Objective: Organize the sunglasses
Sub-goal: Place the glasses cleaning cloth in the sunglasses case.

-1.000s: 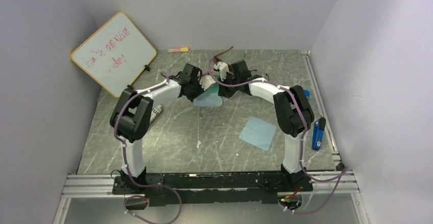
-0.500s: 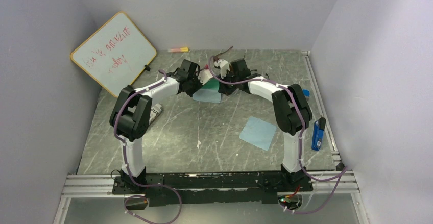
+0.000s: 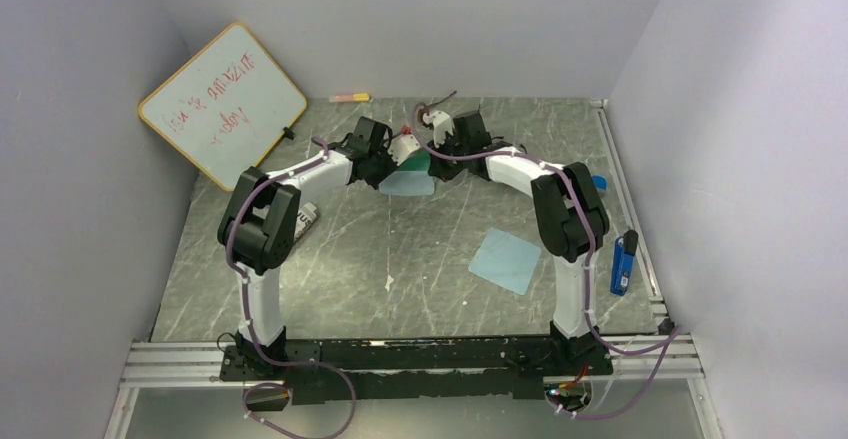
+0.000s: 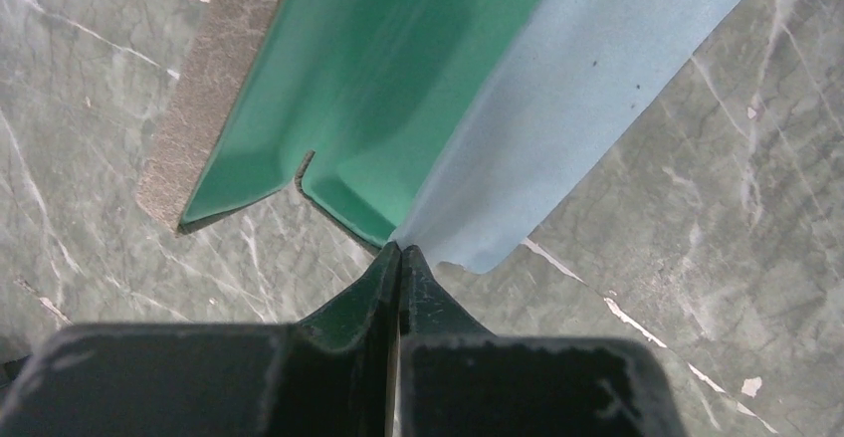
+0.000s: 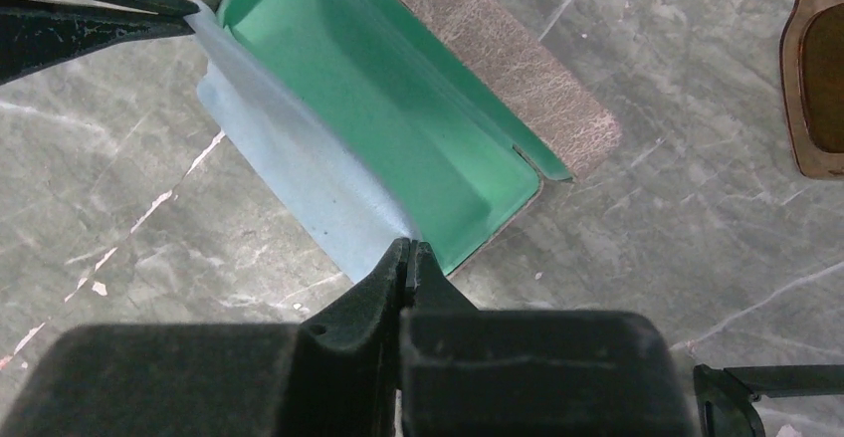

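A brown case [image 5: 518,79] lies open on the table, its green lining [image 4: 398,69] facing up. A light blue cloth [image 5: 289,168] drapes over its near edge. My left gripper [image 4: 400,250] is shut on one corner of this cloth [image 4: 577,89]. My right gripper [image 5: 408,248] is shut on the opposite corner. In the top view both grippers [image 3: 400,149] [image 3: 434,147] meet at the back middle of the table. The brown sunglasses [image 5: 811,69] lie just beyond the case. A slim black part [image 5: 761,387] shows at the frame edge; I cannot tell whether it is the black pair.
A second light blue cloth [image 3: 505,259] lies flat at centre right. A blue object [image 3: 622,264] sits by the right rail. A whiteboard [image 3: 222,104] leans at the back left, with a marker [image 3: 350,97] by the back wall. A grey pouch [image 3: 307,221] peeks from under the left arm.
Both grippers have carried the cloth toward the back of the table, and the cloth's free part now sits farther back and closer to the case.
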Available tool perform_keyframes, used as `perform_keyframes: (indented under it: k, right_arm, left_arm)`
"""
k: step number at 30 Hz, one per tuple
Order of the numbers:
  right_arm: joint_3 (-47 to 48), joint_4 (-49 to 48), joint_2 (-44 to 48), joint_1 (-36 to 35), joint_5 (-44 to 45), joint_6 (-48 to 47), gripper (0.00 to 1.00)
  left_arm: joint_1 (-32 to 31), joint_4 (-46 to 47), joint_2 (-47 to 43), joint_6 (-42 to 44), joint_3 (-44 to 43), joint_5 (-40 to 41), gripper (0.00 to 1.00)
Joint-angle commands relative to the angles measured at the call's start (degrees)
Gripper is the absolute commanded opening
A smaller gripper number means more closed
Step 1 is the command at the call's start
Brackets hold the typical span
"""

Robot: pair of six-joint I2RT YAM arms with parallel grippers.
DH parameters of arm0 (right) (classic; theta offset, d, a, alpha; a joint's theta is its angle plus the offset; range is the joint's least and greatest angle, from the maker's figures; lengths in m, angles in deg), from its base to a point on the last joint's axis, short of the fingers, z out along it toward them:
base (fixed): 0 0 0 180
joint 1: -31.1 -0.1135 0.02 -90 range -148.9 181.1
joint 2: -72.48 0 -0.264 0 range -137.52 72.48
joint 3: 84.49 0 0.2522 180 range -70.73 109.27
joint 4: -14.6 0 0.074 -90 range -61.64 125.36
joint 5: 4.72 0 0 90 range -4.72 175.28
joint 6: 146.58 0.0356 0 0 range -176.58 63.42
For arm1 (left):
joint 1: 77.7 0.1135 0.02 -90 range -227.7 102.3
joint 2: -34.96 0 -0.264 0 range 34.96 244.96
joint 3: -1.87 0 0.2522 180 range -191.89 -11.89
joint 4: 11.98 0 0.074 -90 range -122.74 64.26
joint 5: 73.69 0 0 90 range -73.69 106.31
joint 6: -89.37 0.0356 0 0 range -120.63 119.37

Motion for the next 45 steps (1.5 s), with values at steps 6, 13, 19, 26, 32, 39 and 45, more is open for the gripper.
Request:
perform_keyframes:
  k: [6,13,19,26,32,39,45]
  right_arm:
    - [3.7,-3.0,-1.1,0.2,1.7,2.2,0.0]
    - [3.9,-3.6,-1.4,0.2,2.7,2.6,0.0]
    - [4.3,-3.7,-2.0,0.2,3.4,3.0,0.0]
    - [4.7,-4.5,-2.7,0.2,4.2,3.7,0.0]
    - [5.2,-4.8,-3.3,0.3,4.9,3.8,0.0]
    - [5.2,-5.7,-3.4,0.2,6.1,3.7,0.0]
    - [5.8,-5.7,-4.1,0.3,6.5,3.3,0.0]
  left_arm:
    - [0.4,4.5,0.6,-2.0,-1.9,0.7,0.05]
    - [0.8,5.9,0.8,-2.3,-2.0,2.3,0.05]
    - [1.1,6.7,1.3,-2.6,-2.0,2.7,0.05]
    - [1.4,7.0,2.1,-3.0,-2.8,2.9,0.05]
    - [1.4,7.0,2.5,-3.2,-3.2,2.7,0.05]
    - [1.5,7.2,3.0,-3.2,-3.5,2.9,0.05]
    - [1.5,7.4,3.7,-3.3,-3.6,3.2,0.05]
